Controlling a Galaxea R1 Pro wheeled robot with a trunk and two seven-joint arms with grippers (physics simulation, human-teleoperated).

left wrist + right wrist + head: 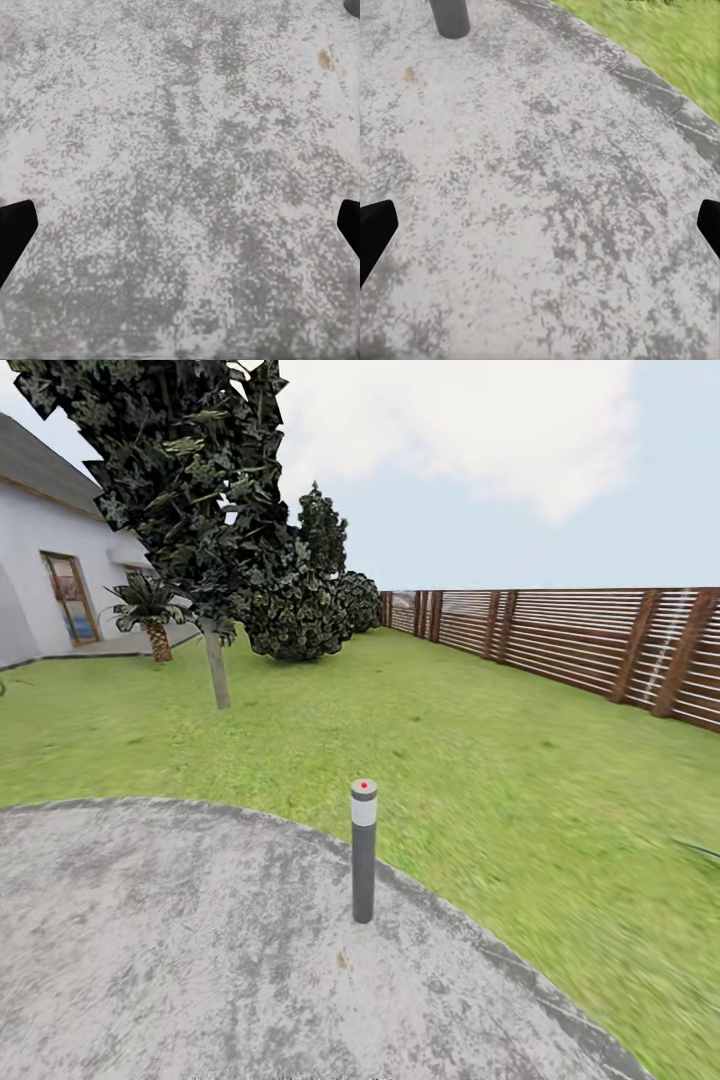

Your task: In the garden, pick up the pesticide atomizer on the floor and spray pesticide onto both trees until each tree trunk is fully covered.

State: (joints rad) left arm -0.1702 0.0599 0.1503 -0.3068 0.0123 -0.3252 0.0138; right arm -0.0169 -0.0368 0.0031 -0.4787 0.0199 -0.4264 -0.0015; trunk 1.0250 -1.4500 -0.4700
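Garden lawn [480, 760] — grey bollard lamp [364, 850] upright on paving [150, 940].

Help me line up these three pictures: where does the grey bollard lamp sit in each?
Head view: bollard lamp stands centre, near the paved pad's edge.
Left wrist view: cannot tell.
Right wrist view: its dark base at the top edge.
Shared landmark: the mottled grey paved pad.
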